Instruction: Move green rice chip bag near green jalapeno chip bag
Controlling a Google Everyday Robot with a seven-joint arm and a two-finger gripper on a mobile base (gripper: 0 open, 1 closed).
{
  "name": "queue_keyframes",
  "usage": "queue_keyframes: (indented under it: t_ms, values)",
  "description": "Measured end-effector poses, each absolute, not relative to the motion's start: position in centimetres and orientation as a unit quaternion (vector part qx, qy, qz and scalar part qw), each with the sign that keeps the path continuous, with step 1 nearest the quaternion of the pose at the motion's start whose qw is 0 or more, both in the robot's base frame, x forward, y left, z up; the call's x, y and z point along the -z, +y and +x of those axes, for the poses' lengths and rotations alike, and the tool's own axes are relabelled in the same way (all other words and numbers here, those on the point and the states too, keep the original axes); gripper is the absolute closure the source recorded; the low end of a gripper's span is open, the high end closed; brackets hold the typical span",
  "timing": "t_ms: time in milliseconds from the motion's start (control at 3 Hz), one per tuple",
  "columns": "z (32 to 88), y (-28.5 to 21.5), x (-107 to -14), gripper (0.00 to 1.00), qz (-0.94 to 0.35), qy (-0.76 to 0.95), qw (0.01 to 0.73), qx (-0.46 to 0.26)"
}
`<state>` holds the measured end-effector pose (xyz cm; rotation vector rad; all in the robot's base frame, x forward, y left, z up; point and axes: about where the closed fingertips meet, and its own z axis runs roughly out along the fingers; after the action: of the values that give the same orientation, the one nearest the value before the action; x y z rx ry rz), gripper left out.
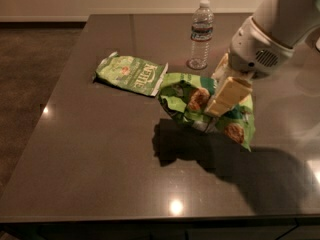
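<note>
The green rice chip bag [192, 101] is a wrinkly light-green bag with round brown chip pictures. It hangs above the dark table [100, 154], held by my gripper [222, 94], whose cream fingers [227, 95] are shut on its upper right part. Its shadow falls on the table just below. The green jalapeno chip bag [131, 74] lies flat on the table to the left, with white lettering. The rice chip bag's left edge is close to the jalapeno bag's right edge.
A clear plastic water bottle [200, 35] stands upright behind the two bags. The table's left edge [60, 99] drops off to a brown floor. My white arm [272, 29] comes in from the upper right.
</note>
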<state>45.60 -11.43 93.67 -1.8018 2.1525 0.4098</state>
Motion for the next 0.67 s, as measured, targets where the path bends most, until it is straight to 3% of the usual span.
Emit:
queue_keyframes:
  t_ms: [667]
  values:
    - [50.9,-5.0,-94.1,1.00,-0.620,0.754,0.171,-0.137]
